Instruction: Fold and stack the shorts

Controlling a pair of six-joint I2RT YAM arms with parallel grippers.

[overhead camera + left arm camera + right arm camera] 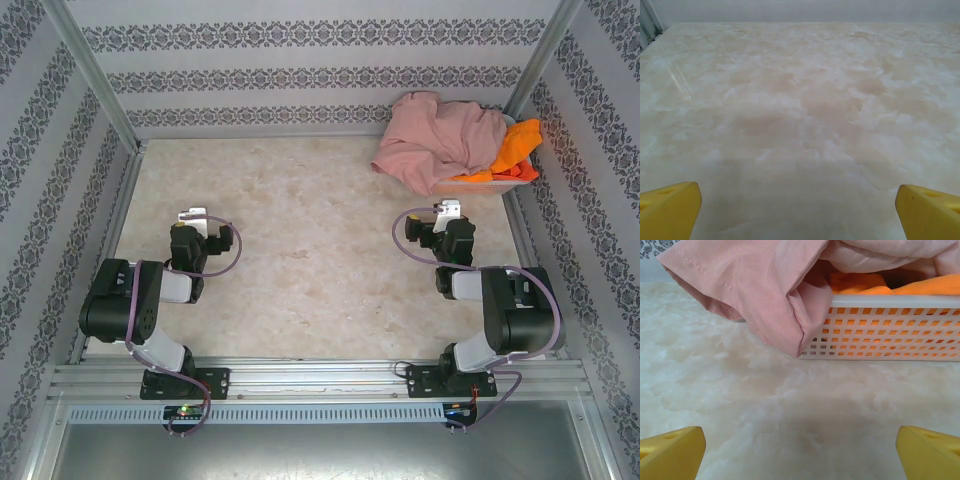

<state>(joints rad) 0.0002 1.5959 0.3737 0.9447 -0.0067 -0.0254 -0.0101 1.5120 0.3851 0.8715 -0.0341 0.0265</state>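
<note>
**Shorts heaped in the far-right basket, both grippers open**

The pink shorts point(440, 140) lie crumpled on top of a white mesh basket point(497, 187) at the far right corner of the table point(300, 260). They cover most of the basket and spill over its left rim. From the right wrist camera, one hemmed fold of the pink cloth hangs down the basket's near-left corner, and its lowest edge reaches about level with the basket's base. The orange shorts point(515, 148) sit in the same basket, under and to the right of the pink ones. A bunched part rises above the right rim, and more orange shows through the mesh wall. Whether that orange cloth is one pair or two cannot be told. None of the cloth is folded or stacked.

The right gripper point(447, 208) sits low over the table, near the basket but clear of it, and faces it. Its yellow fingers point(671, 452) stand wide apart at the bottom corners of its own camera view, with only table surface between them. The left gripper point(192, 215) is on the left half of the table, well apart from the basket. It is also spread wide and grips nothing, with its yellow fingertips point(669, 207) over the marbled beige top.

Both arms are drawn back toward their bases on the metal rail point(320, 380) at the near edge. Patterned walls point(300, 60) close in the table on three sides.
</note>
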